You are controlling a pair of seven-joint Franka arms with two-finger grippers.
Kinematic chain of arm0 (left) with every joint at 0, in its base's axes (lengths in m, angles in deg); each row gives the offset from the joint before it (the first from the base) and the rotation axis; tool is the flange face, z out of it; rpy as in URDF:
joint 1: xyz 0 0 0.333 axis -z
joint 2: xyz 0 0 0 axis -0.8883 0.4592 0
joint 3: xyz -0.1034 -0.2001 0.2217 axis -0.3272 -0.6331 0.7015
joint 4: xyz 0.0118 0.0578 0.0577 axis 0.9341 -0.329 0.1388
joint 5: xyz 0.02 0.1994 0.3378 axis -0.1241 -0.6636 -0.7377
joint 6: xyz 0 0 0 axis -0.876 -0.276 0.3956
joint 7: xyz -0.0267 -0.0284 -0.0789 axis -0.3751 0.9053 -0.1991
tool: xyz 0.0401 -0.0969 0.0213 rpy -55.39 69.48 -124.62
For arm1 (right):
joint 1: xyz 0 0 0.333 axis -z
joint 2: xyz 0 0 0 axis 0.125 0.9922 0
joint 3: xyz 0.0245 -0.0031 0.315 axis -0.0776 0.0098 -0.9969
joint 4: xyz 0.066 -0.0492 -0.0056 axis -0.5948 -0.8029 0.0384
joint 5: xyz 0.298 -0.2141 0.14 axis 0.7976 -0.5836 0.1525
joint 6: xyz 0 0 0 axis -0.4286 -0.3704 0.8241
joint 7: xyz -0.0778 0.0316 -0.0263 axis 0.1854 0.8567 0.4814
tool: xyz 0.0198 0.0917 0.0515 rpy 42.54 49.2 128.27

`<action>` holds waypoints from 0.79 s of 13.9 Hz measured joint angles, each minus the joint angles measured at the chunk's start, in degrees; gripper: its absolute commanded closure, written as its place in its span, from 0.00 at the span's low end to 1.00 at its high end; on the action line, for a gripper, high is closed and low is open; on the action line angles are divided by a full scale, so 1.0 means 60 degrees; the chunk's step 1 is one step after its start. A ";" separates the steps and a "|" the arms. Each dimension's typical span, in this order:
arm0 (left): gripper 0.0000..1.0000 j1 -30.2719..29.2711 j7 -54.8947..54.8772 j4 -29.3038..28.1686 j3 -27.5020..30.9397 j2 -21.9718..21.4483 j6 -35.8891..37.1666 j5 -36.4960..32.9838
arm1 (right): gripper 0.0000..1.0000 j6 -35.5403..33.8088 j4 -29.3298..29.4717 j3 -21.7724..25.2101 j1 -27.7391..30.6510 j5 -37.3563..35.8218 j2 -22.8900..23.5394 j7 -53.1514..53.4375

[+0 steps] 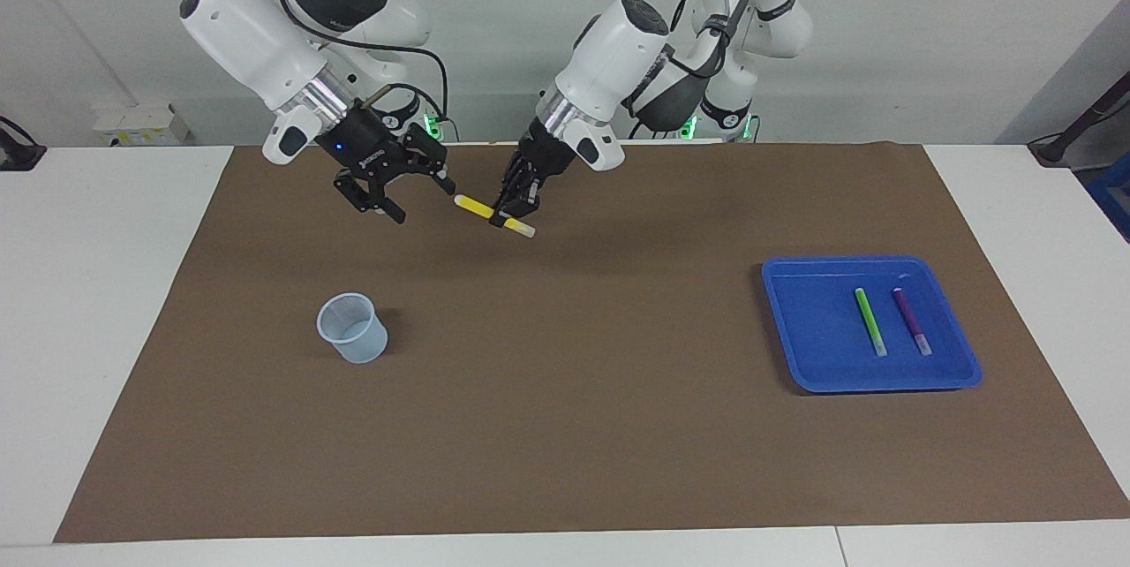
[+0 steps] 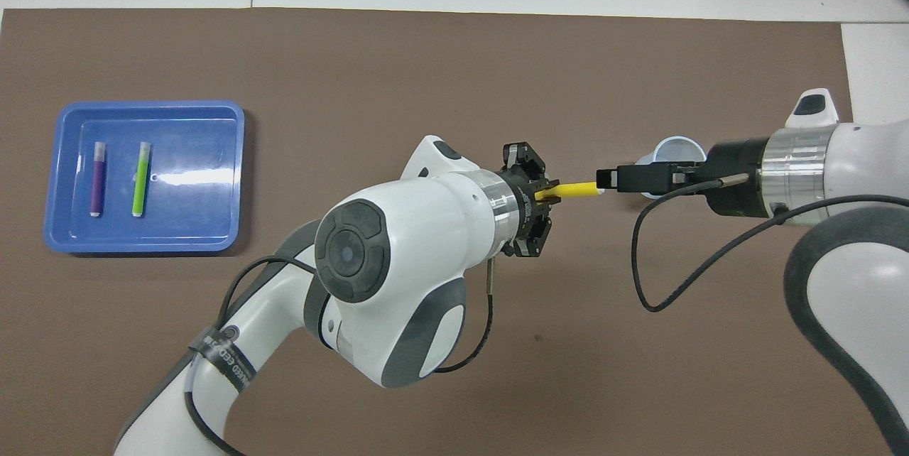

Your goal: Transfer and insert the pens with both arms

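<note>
Brown matting (image 1: 565,426) covers most of the white counter (image 1: 106,328), with a pale wall rising at the robots' end. Both arms work up in the air over the middle of the mat. The left gripper (image 1: 515,212) has its fingers clenched on the yellow pen (image 1: 477,210), gripping it near its middle so that the pen lies at a slant, one pale end (image 1: 526,231) sticking out toward the left arm's end of the counter and the other end pointing at the right gripper (image 1: 410,193). That right gripper hangs with its fingers released and spread wide, just beside the tip of the yellow pen; in the overhead view its fingers (image 2: 612,177) reach the pen's tip, but I cannot tell whether they touch it.

Farther from the robots, a small translucent cup (image 1: 353,328) stands upright on the mat toward the right arm's end. A blue tray (image 1: 799,320) sits toward the left arm's end, well apart from the cup. In it lie the green pen (image 1: 870,321) and the purple pen (image 1: 911,321), side by side and apart, the purple one closer to the counter's end.
</note>
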 measured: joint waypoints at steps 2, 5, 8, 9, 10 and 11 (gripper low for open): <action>1.00 0.0223 0.0428 -0.0134 -0.0002 0.0045 -0.0774 0.0000 | 0.02 -0.0291 0.0017 0.0015 0.0009 0.0000 -0.0104 -0.0095; 1.00 0.0506 0.0816 -0.0158 -0.0001 0.0083 -0.1309 0.0002 | 0.10 -0.0339 0.0045 0.0015 0.0009 0.0000 -0.0205 -0.0098; 1.00 0.0957 0.1160 -0.0162 -0.0003 0.0115 -0.1792 0.0003 | 0.26 -0.0338 0.0127 0.0019 0.0010 0.0000 -0.0204 -0.0107; 1.00 0.1088 0.1264 -0.0164 -0.0003 0.0119 -0.1883 0.0003 | 0.32 -0.0338 0.0152 0.0022 0.0014 0.0000 -0.0204 -0.0109; 1.00 0.1169 0.1300 -0.0165 0.0001 0.0121 -0.1926 0.0003 | 0.35 -0.0338 0.0172 0.0030 0.0016 0.0000 -0.0204 -0.0110; 1.00 0.1211 0.1314 -0.0173 -0.0002 0.0123 -0.1931 0.0003 | 0.35 -0.0338 0.0179 0.0041 0.0020 0.0000 -0.0204 -0.0110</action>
